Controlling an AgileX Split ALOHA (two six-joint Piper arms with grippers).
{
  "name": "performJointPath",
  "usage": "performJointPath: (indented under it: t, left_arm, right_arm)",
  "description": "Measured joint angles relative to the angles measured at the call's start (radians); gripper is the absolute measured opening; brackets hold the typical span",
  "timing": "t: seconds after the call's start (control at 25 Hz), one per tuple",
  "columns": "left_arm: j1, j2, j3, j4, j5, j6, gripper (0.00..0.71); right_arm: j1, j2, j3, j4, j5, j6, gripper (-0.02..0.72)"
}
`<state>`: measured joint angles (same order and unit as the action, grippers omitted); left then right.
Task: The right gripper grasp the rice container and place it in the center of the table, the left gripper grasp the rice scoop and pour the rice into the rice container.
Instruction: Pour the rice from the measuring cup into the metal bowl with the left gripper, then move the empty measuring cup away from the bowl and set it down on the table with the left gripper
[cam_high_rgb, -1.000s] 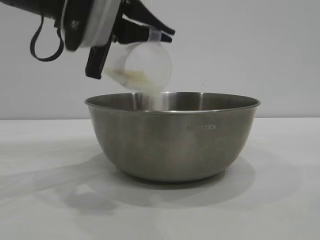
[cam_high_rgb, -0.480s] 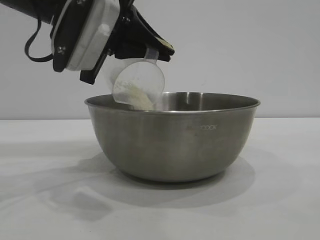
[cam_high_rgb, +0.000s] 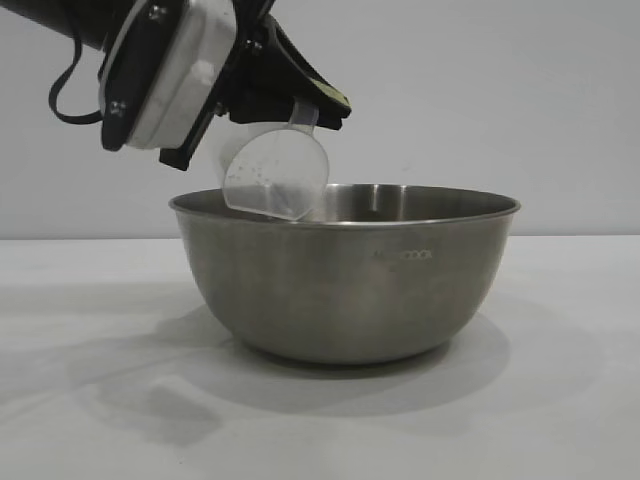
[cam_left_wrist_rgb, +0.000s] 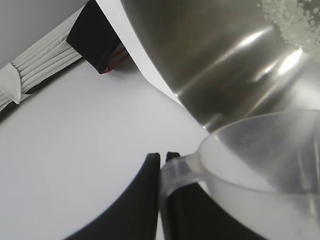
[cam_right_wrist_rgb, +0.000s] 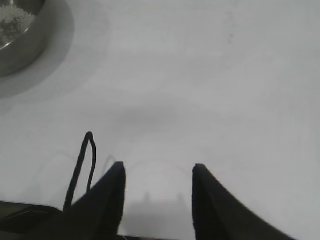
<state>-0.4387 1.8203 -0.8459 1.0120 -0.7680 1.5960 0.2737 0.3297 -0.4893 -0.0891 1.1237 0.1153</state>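
- The rice container (cam_high_rgb: 345, 275) is a big round bowl of brushed steel with a thin rim. Faint "COOK" lettering shows on the side facing the exterior camera. It stands upright on the white table (cam_high_rgb: 560, 400) and throws a soft shadow all around its base.
- The rice scoop (cam_high_rgb: 277, 177) is a small cup of cloudy, see-through plastic with a flat handle at its side. It hangs tipped steeply over the bowl's left rim, its mouth turned down toward the inside, and a few grains cling to its wall.
- The left gripper (cam_high_rgb: 318, 105) comes in from the upper left above the bowl. Its black pointed fingers (cam_left_wrist_rgb: 145, 200) are pinched tight on the scoop's handle, as the left wrist view shows plainly.
- The rice (cam_left_wrist_rgb: 295, 22) lies as a heap of white grains inside the bowl. It can also be seen at the corner of the right wrist view.
- The right gripper (cam_right_wrist_rgb: 157, 192) hangs over bare table, well apart from the bowl. Its two fingers stand partly spread with nothing between them.
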Motion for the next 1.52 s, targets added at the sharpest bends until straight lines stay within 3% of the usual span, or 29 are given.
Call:
performJointPath:
  t: [0.16,0.24,0.48,0.56,0.76,0.92,1.32,1.52]
  left_arm:
    - [0.0,0.0,0.0,-0.052,0.0,-0.11,0.0]
    - [0.0,0.0,0.0,-0.134,-0.01,-0.29,0.0]
    - [0.0,0.0,0.0,-0.624,-0.086,-1.039,0.0]
    - [0.0,0.0,0.003,-0.795,-0.132,-1.194,0.0]
    - [0.0,-0.002,0.093,-1.182,-0.305,-1.292,0.0]
    - [0.0,-0.004,0.206,-1.423,-0.361,-1.302,0.0]
    - [0.087,0.138,0.264,-1.449,-0.366,-1.382,0.0]
    - [0.092,0.242,0.264,-1.417,-0.368,-1.405,0.0]
  right_arm:
    - [0.0,0.0,0.0,0.0,0.0,0.0,0.306]
    - [0.0,0.0,0.0,0.0,0.0,0.0,0.306]
    - [0.0,0.0,0.0,0.0,0.0,0.0,0.306]
    - [0.0,0.0,0.0,0.0,0.0,0.0,0.306]
    - [0.0,0.0,0.0,0.0,0.0,0.0,0.306]
    - [0.0,0.0,0.0,0.0,0.0,0.0,0.306]
    - [0.0,0.0,0.0,0.0,0.0,0.0,0.306]
    - [0.0,0.0,0.0,0.0,0.0,0.0,0.306]
